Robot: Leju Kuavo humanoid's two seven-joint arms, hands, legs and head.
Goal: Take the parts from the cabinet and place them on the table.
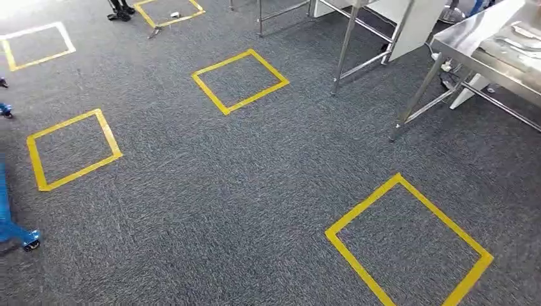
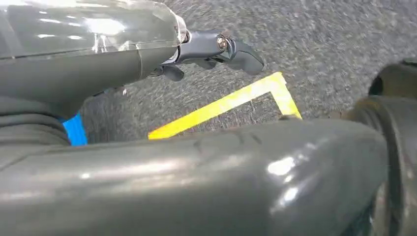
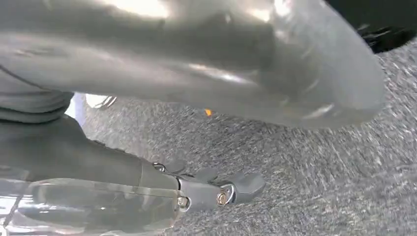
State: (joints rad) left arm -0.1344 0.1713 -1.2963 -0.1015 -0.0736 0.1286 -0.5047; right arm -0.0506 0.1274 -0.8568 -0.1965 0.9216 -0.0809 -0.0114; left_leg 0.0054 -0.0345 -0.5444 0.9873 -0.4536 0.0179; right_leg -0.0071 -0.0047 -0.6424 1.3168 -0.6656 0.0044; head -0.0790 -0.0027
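The head view looks down on grey carpet (image 1: 210,191) marked with yellow tape squares: one close at lower right (image 1: 408,245), one at mid-left (image 1: 73,150) and one further off near the middle (image 1: 240,81). At upper right stands a steel surface (image 1: 472,41) on slim metal legs, and pale flat parts (image 1: 517,43) lie on its top, though they are too small to make out clearly. A blue object (image 1: 9,217) on small wheels sits at the left edge.

In the left wrist view the left hand (image 2: 206,51) hangs over the carpet, its dark fingers (image 2: 241,54) partly curled and holding nothing. A corner of yellow tape (image 2: 231,103) lies below it.

In the right wrist view the right hand (image 3: 206,189) also hangs above the carpet. Its fingers (image 3: 246,184) look loosely bent and empty, but the blur makes it hard to say whether they are apart or together.
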